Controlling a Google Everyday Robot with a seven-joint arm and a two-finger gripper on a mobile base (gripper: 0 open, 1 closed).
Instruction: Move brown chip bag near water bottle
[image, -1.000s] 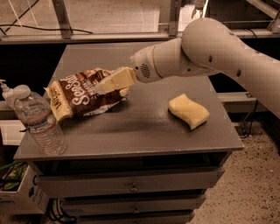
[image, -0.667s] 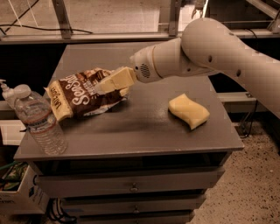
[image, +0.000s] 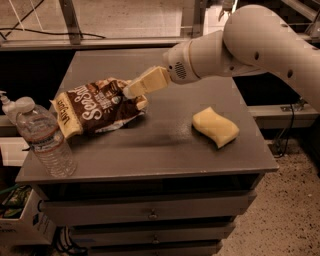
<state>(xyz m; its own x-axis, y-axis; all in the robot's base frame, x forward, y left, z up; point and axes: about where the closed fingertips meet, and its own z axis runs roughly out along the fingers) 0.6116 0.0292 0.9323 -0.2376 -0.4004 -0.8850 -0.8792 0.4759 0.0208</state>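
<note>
The brown chip bag (image: 97, 107) lies on its side on the left half of the grey cabinet top (image: 165, 150), with its left end close to the water bottle (image: 44, 140). The bottle stands upright at the front left corner. My gripper (image: 131, 91) sits at the bag's upper right end, just over its crinkled edge. The white arm reaches in from the upper right.
A yellow wavy sponge (image: 216, 127) lies on the right half of the top. A small white pump bottle (image: 7, 104) stands behind the water bottle, off the left edge. Drawers run below the top, and a box (image: 17, 220) sits on the floor at the left.
My gripper has drawn back a little to the right and up along the bag's right end. The bag, the bottle and the sponge have stayed in place.
</note>
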